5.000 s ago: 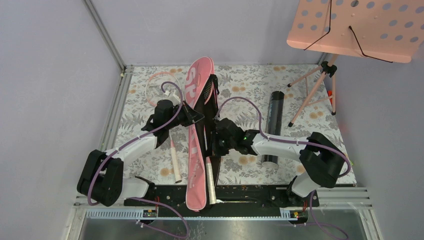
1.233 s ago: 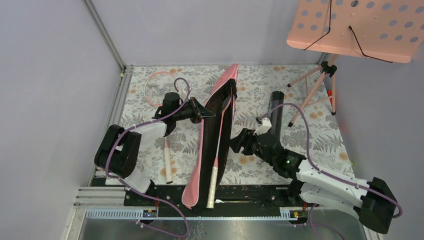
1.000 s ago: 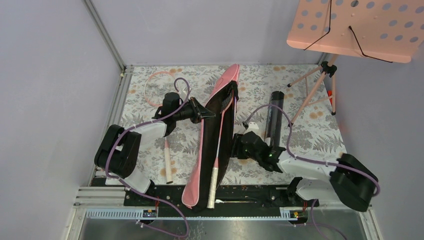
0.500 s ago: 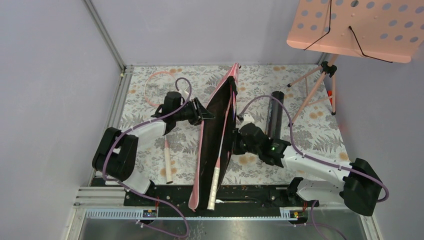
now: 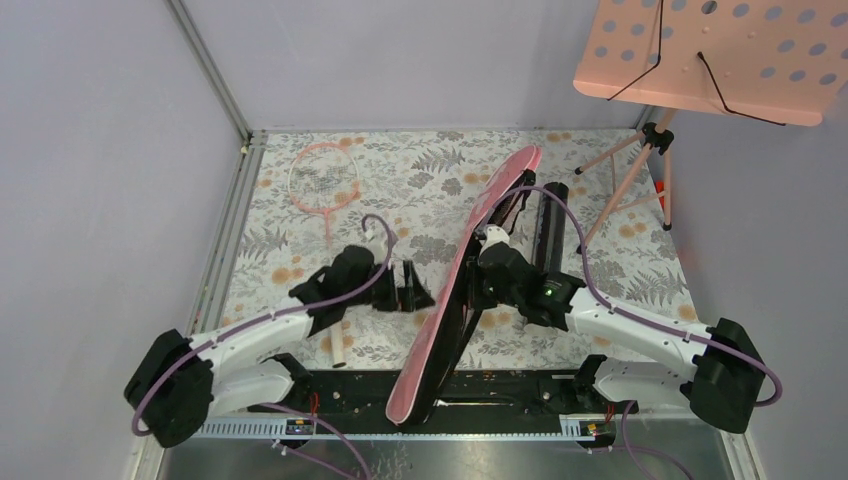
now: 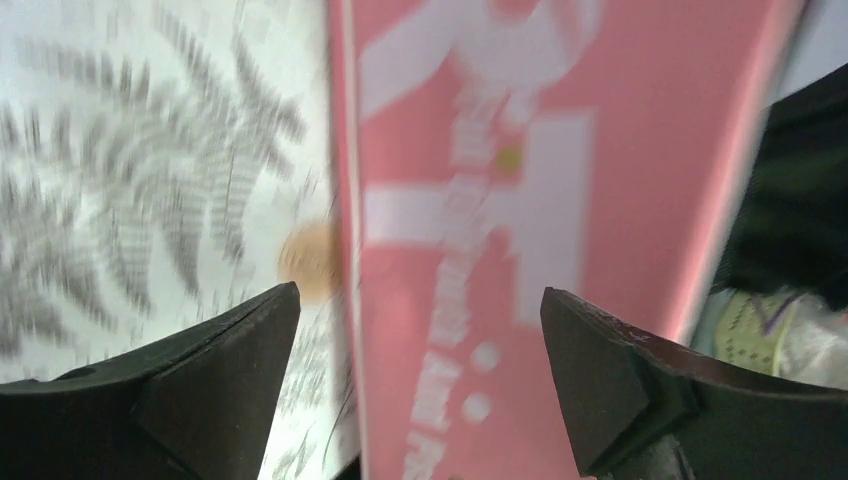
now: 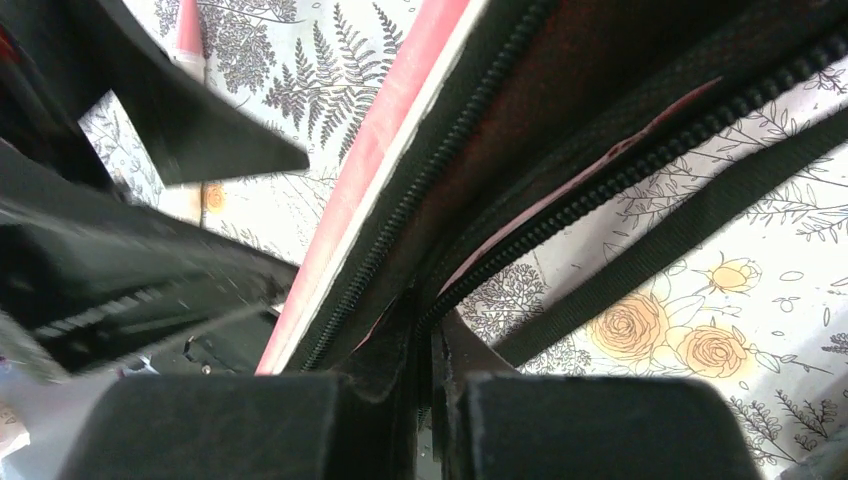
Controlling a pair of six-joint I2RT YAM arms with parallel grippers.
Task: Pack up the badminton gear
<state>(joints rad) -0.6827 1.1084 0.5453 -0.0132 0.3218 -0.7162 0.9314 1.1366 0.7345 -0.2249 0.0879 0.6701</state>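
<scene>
The pink "SPORT" cover (image 5: 455,300) stands on edge, running diagonally from the near rail toward the back right. My right gripper (image 5: 481,272) is shut on its black zipper edge (image 7: 470,120), and the cover's black strap (image 7: 700,205) trails over the cloth. My left gripper (image 5: 414,290) is open just left of the cover, its fingers (image 6: 225,385) spread in front of the pink lettered face (image 6: 480,200) without touching it. A pink racket (image 5: 325,182) lies at the back left, its white handle (image 5: 336,352) near my left arm. The black tube (image 5: 551,235) lies right of the cover.
A pink perforated music stand (image 5: 715,55) overhangs the back right corner, its tripod legs (image 5: 630,185) planted beside the tube. Grey walls and a metal frame post (image 5: 215,75) close in the floral cloth (image 5: 420,175). The black base rail (image 5: 500,385) runs along the near edge.
My left gripper opened, let go of the cover and drew back toward the near edge. The cover, gripped by my right gripper, swung to the right and leans toward the tube.
</scene>
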